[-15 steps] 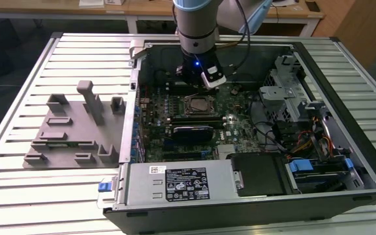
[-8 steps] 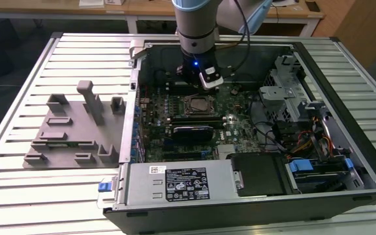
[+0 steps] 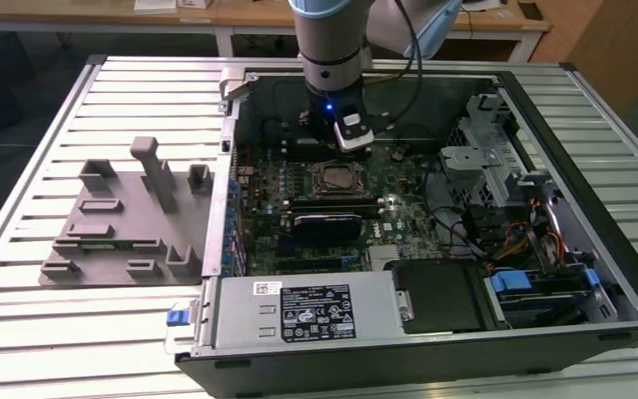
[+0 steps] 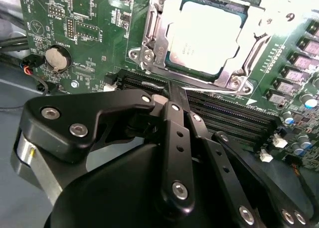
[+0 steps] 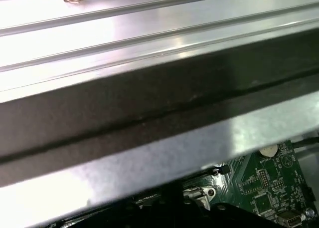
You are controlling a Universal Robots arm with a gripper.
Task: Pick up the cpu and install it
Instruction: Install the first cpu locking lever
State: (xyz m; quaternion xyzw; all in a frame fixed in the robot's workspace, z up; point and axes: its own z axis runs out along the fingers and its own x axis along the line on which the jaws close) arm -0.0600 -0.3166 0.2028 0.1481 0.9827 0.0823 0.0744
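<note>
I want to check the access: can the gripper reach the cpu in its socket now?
Not to grip it. The cpu lies clamped under the closed socket frame, though the gripper hangs just beside it over the memory slots.

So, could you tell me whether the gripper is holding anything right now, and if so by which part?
Nothing appears to be held. In the second wrist view the gripper looks closed with nothing between its fingers, and the cpu already sits in its socket on the motherboard.
</note>
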